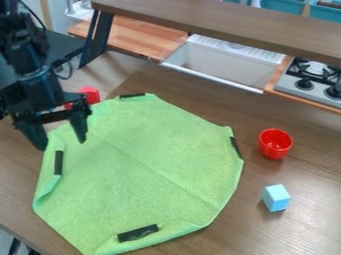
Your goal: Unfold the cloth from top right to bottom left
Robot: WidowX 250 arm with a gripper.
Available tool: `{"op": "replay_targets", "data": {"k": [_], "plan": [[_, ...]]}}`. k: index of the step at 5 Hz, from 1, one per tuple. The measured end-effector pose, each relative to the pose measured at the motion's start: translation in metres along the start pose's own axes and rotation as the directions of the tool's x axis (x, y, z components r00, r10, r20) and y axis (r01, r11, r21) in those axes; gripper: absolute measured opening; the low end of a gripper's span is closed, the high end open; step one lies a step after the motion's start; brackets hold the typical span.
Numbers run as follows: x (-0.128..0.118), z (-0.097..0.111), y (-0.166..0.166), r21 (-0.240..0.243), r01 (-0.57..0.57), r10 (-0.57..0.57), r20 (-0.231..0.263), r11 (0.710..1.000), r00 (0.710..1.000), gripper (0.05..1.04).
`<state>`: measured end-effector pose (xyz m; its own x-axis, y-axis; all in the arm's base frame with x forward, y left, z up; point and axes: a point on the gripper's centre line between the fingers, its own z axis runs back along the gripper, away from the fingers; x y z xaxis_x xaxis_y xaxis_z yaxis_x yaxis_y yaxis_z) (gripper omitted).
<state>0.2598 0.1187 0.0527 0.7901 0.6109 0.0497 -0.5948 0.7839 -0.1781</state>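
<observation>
The black gripper [64,142] hangs at the upper left, over the left edge of the green cloth [143,172]. Its two fingers stand apart with no cloth seen between them, so it is open. Most of the cloth lies spread flat on the wooden table, with a faint crease running diagonally across it. Its left, bottom and right edges are curled or turned over, and black strips show along the borders, one near the bottom edge and others at the left, top and right.
Right of the cloth stand a red cup [275,144] and a light blue block [275,197]. A red object [89,94] sits behind the gripper. Along the back are a raised shelf [220,22], a white sink [230,62] and a stove [313,82].
</observation>
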Motion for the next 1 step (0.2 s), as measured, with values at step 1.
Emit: {"op": "replay_targets", "data": {"k": [1], "plan": [[-0.0083,0.0129,-0.0346,-0.025,0.105,-0.105,0.007,0.994,0.994,0.999]]}}
